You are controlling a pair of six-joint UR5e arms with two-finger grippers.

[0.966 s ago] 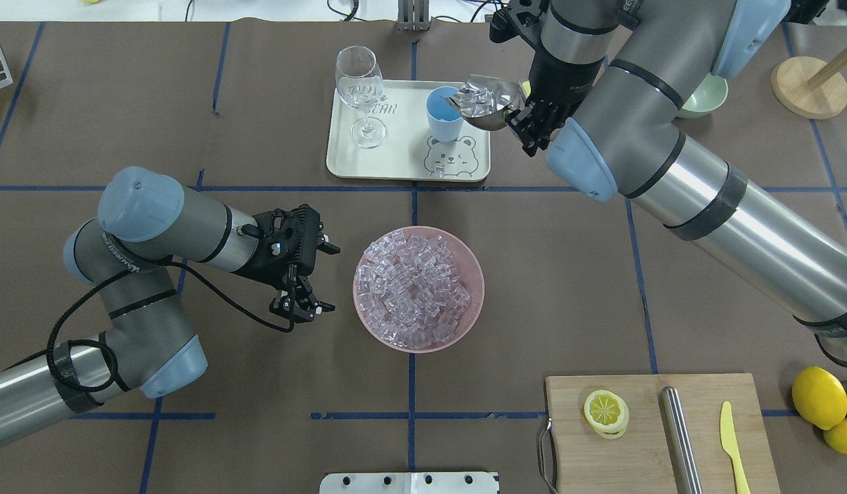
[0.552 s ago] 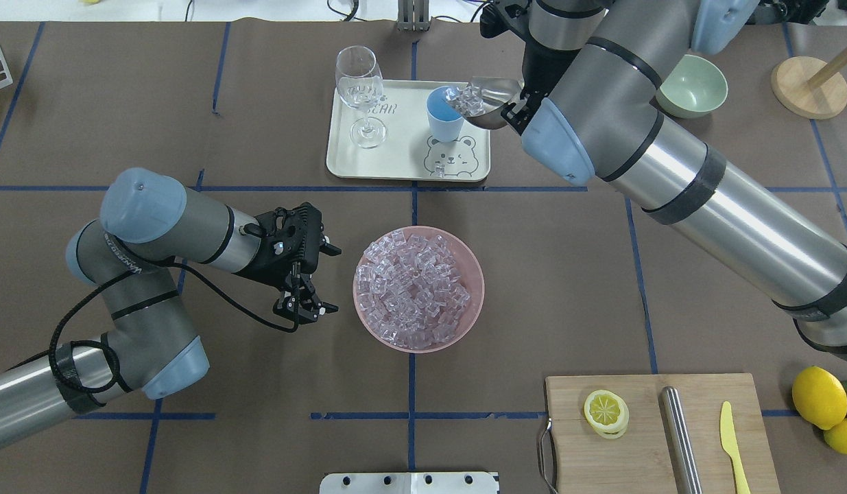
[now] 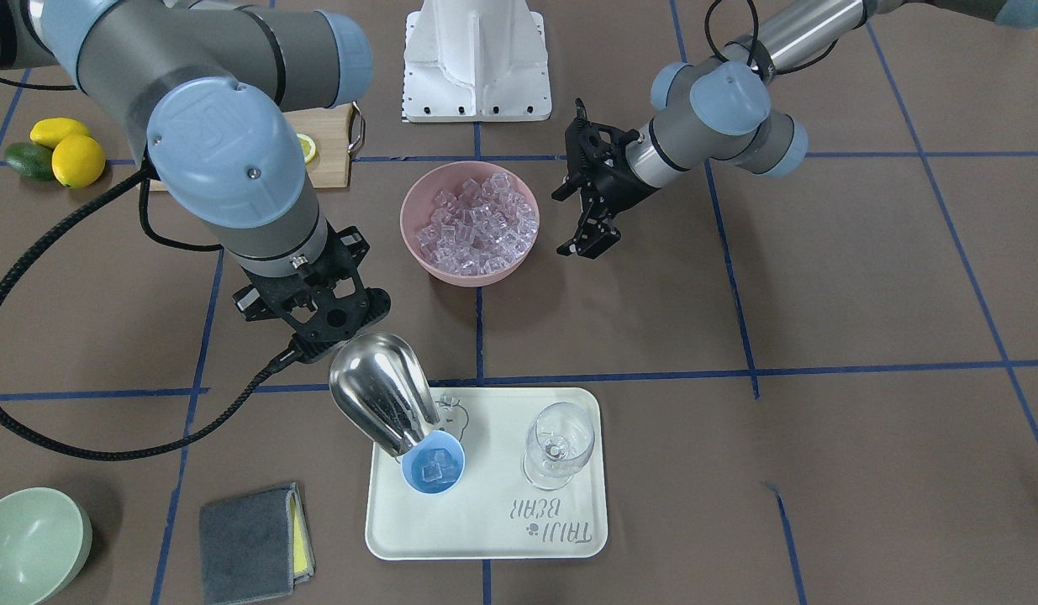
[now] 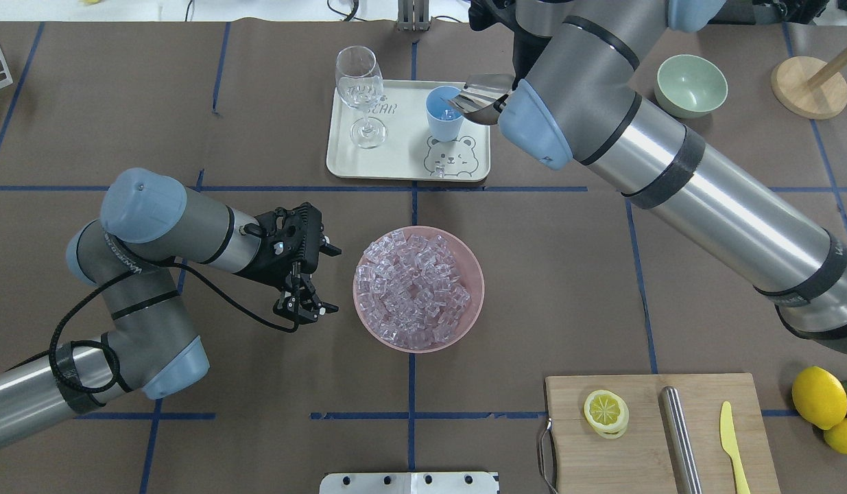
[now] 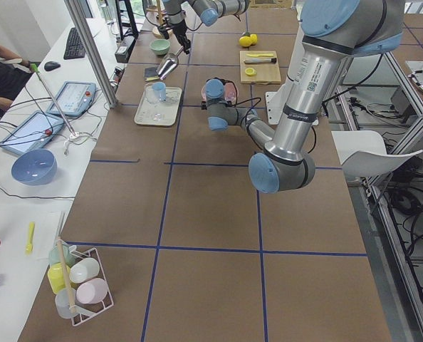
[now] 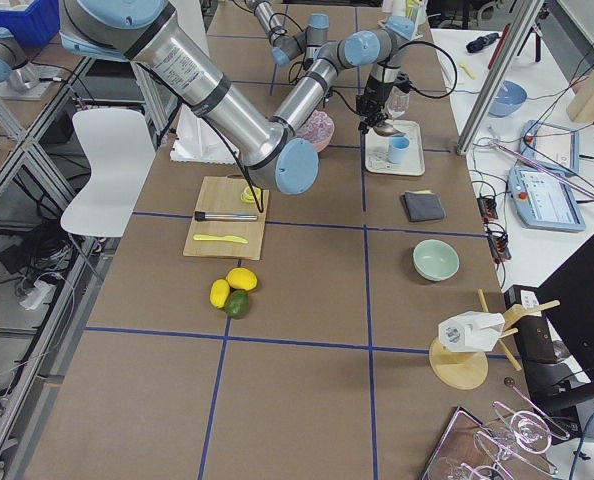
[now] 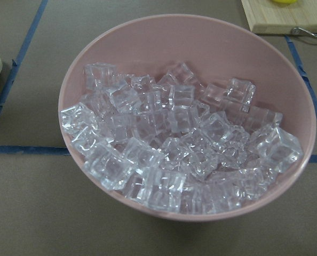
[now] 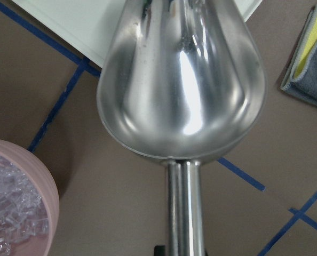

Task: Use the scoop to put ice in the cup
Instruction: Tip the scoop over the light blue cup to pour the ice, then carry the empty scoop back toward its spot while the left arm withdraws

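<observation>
The steel scoop is tipped steeply down, its mouth at the rim of the light-blue cup on the tray. A few ice pieces lie in the cup. My right gripper is shut on the scoop's handle; the overhead view shows the scoop beside the cup. Much more ice fills the pink bowl at mid-table, also in the left wrist view. One loose ice piece lies on the tray. My left gripper hovers open and empty, left of the bowl.
The white tray also bears a clear wine glass. A pale green bowl and wooden stand are at back right. A cutting board with lemon slice, steel rod and yellow knife is at front right. A grey cloth lies near the tray.
My right arm has swung and tipped the scoop further down over the cup; the ice that lay in the scoop has slid out, and some now lies in the cup. The left arm has barely moved.
</observation>
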